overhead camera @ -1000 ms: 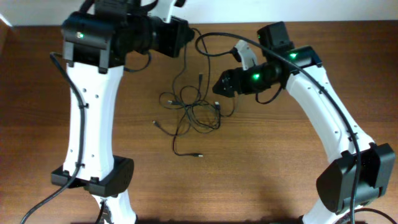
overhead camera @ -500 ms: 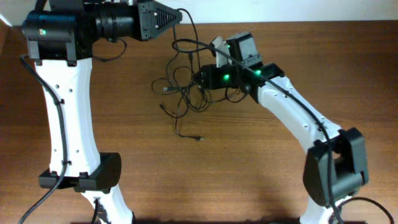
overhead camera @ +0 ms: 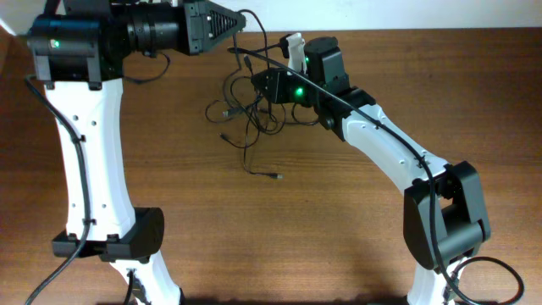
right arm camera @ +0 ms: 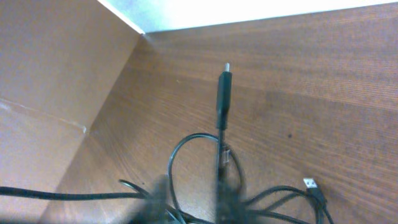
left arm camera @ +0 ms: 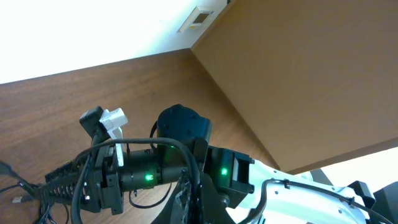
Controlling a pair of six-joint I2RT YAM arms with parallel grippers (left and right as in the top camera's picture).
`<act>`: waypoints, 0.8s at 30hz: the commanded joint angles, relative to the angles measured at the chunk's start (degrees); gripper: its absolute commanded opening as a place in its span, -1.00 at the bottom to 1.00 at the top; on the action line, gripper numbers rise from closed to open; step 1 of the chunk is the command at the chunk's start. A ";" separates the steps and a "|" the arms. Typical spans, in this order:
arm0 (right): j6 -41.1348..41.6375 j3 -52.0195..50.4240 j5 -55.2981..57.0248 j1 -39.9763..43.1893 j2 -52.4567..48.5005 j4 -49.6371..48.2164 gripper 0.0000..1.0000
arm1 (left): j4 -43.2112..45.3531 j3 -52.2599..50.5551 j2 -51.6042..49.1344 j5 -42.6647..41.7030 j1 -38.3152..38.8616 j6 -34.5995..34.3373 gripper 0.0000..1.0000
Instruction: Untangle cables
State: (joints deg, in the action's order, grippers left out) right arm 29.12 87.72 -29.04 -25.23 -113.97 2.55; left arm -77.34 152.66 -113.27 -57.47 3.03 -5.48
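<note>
The cables (overhead camera: 251, 108) are a loose tangle of thin black cords on the wooden table, with one end trailing to a plug (overhead camera: 276, 177). My left gripper (overhead camera: 235, 20) hangs high at the back, shut on one cable that runs from its tip down into the tangle. My right gripper (overhead camera: 255, 82) sits in the top of the tangle. In the right wrist view its blurred fingertips (right arm camera: 163, 198) stand a little apart with a cable loop (right arm camera: 186, 149) between them. A cable with a plug (right arm camera: 222, 93) rises along the other finger. A USB plug (right arm camera: 310, 184) lies to the right.
The table's far edge meets a white wall (overhead camera: 406, 13) just behind both grippers. A brown board (right arm camera: 50, 74) stands at the table's left side. The right arm (left arm camera: 155, 174) fills the lower part of the left wrist view.
My right gripper has moved left and back into the tangle, and its fingers have drawn closer together. The left arm swung left and back early on, then held still. The tangle shifted slightly.
</note>
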 commanded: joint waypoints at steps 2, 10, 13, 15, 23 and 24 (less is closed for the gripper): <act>0.33 0.02 -1.66 0.96 -0.22 2.69 -0.92 | -0.24 0.28 0.42 -1.40 -0.50 -0.31 -1.00; -5.29 0.04 -0.35 5.79 13.84 34.38 -0.92 | -6.21 -0.02 -2.93 38.91 -3.78 -0.28 -0.81; -5.31 0.09 0.76 5.81 20.15 41.81 -0.93 | -10.01 -0.04 -8.55 40.41 -3.10 2.82 0.73; -4.11 0.11 -1.66 5.81 23.74 43.32 -0.92 | -11.72 -0.07 -13.22 40.37 -1.92 2.95 0.99; -2.71 8.24 5.01 5.09 23.78 51.15 -0.92 | -19.39 -0.33 -14.01 16.50 5.42 40.79 0.90; -4.24 8.24 7.56 3.89 22.62 57.24 -0.93 | -19.30 -0.33 -14.01 16.55 5.62 40.94 0.91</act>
State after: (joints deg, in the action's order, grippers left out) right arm 28.18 94.85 -26.79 -19.81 -90.48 53.41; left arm -96.62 152.40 -127.94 -37.76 8.36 29.71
